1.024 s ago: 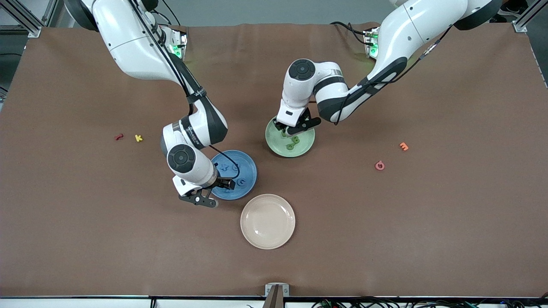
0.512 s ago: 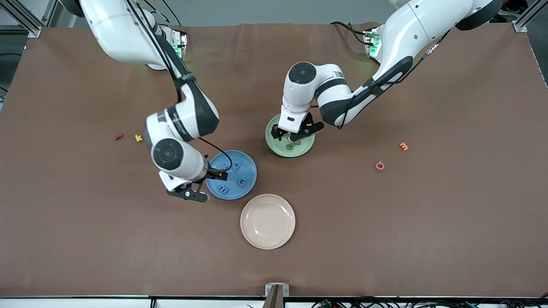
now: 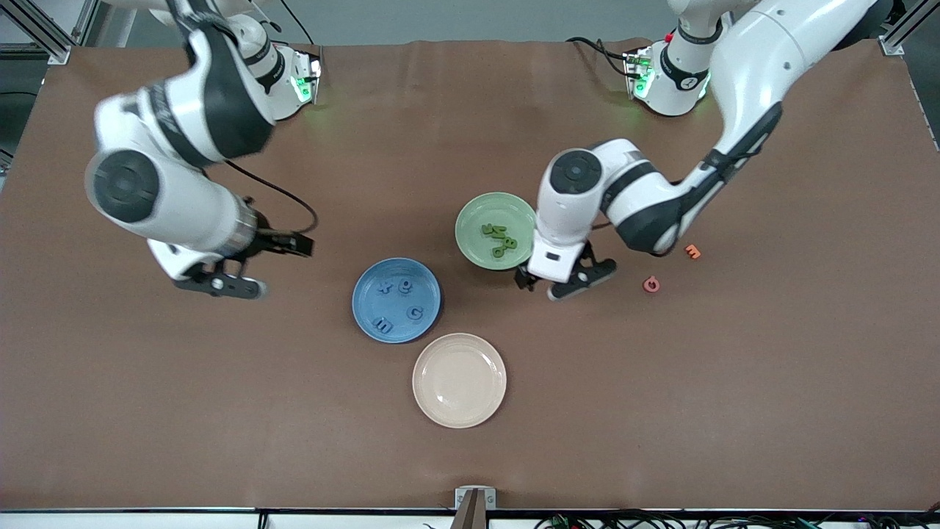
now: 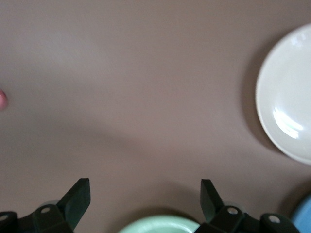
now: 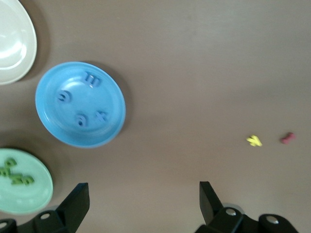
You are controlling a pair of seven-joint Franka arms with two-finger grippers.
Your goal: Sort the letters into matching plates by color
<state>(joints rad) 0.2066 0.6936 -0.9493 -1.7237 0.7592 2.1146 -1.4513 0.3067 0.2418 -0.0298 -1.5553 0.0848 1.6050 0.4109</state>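
Note:
Several blue letters (image 3: 405,286) lie in the blue plate (image 3: 429,283), and the right wrist view shows the same blue plate (image 5: 109,94) with these letters (image 5: 92,78). Several dark green letters (image 3: 499,239) lie in the pale green plate (image 3: 474,213), whose rim (image 4: 160,224) shows under the left wrist. My left gripper (image 3: 558,285) (image 4: 144,199) hangs open and empty over bare table beside the green plate, toward the left arm's end. My right gripper (image 3: 257,264) (image 5: 144,199) is open and empty, raised over bare table toward the right arm's end.
A beige plate (image 3: 459,380) sits nearer the front camera than the blue plate. An orange letter (image 3: 692,252) and a pink letter (image 3: 651,283) lie toward the left arm's end. A yellow letter (image 5: 253,141) and a red letter (image 5: 287,138) lie toward the right arm's end.
The right gripper lifted off the blue plate and swung toward the right arm's end. The left gripper opened over the green plate, then moved off it toward the left arm's end.

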